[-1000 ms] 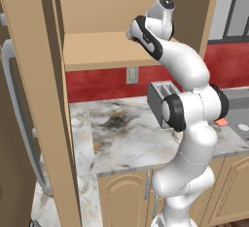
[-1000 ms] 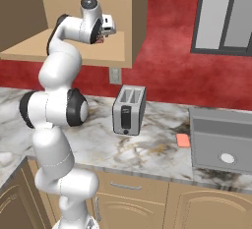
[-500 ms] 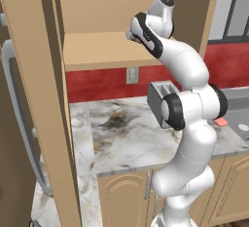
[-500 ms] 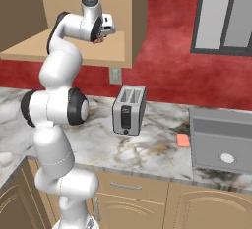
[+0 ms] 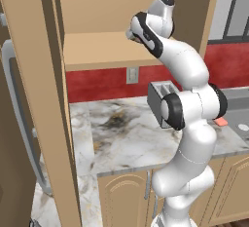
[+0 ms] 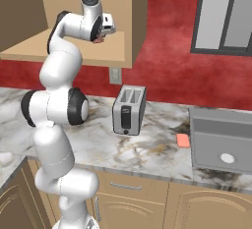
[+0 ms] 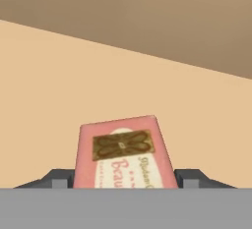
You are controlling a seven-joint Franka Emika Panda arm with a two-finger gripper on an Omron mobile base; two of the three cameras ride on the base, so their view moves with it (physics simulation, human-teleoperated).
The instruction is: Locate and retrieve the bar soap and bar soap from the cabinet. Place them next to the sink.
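In the hand view, a boxed bar soap (image 7: 122, 153) in pink, with a brown ornamental label and cursive lettering, sat between the two dark fingertips (image 7: 58, 179), which flanked its left and right sides. Whether the jaws actually pressed on it or merely bracketed it could not be told. Past it lay the light tan shelf board of the cabinet (image 7: 59, 90), and beyond that the darker back panel.

From the right base view, the gripper (image 6: 102, 35) stood at the open front of the cabinet (image 6: 128, 21), above its shelf, with a small reddish-pink shape at its tip (most likely the same soap, too small to be sure). Lower and farther out, a silver two-slot toaster (image 6: 129, 109) stood upright on the marble counter (image 6: 147, 149) below the cabinet. To its right a salmon-pink bar soap (image 6: 182, 140) lay flat on the counter, just beside the left rim of the grey sink (image 6: 221, 142).

The left base view showed the arm reaching up to the shelf, the same pink bar (image 5: 221, 122) lying at the sink's edge (image 5: 240, 119).
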